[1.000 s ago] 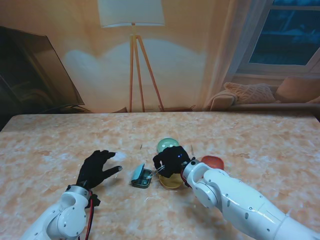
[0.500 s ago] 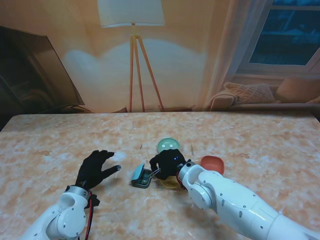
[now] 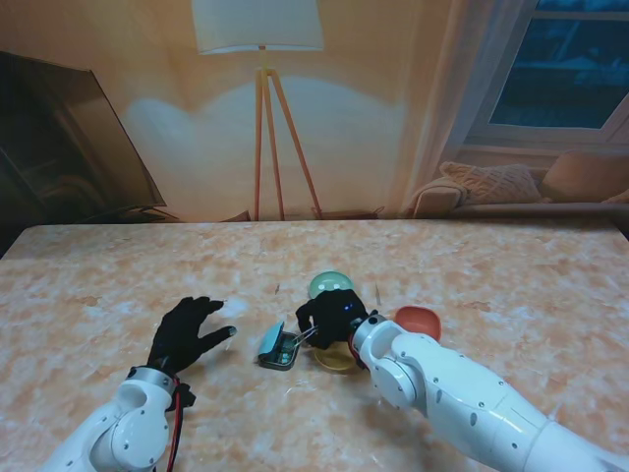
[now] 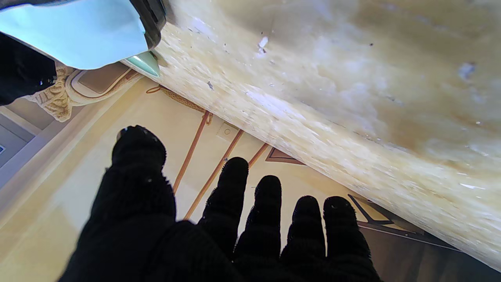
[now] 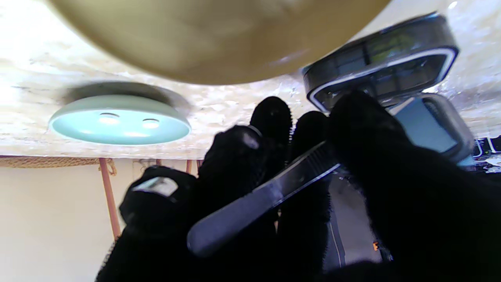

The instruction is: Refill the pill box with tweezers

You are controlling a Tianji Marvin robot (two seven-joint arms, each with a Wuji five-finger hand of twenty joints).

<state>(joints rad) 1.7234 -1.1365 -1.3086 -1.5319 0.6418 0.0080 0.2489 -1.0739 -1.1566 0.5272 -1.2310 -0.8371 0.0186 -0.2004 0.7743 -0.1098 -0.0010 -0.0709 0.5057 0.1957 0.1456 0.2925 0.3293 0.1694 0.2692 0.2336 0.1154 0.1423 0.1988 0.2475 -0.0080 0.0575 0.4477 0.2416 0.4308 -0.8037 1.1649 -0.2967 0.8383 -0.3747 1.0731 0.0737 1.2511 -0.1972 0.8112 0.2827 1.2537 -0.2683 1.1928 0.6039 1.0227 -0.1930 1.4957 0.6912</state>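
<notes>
Right hand (image 3: 332,317), tweezers (image 5: 258,199), no writing.

a home living room: floor lamp (image 3: 259,59), sofa cushions (image 3: 491,182), window (image 3: 555,64).

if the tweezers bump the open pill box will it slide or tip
Probably slide: the pill box looks small and light on a smooth marbled table, and the left hand rests apart from it, not bracing it. Its raised lid may make it rock toward the hinge side. The tweezers in the right hand look thin, so a nudge is likely gentle.
</notes>
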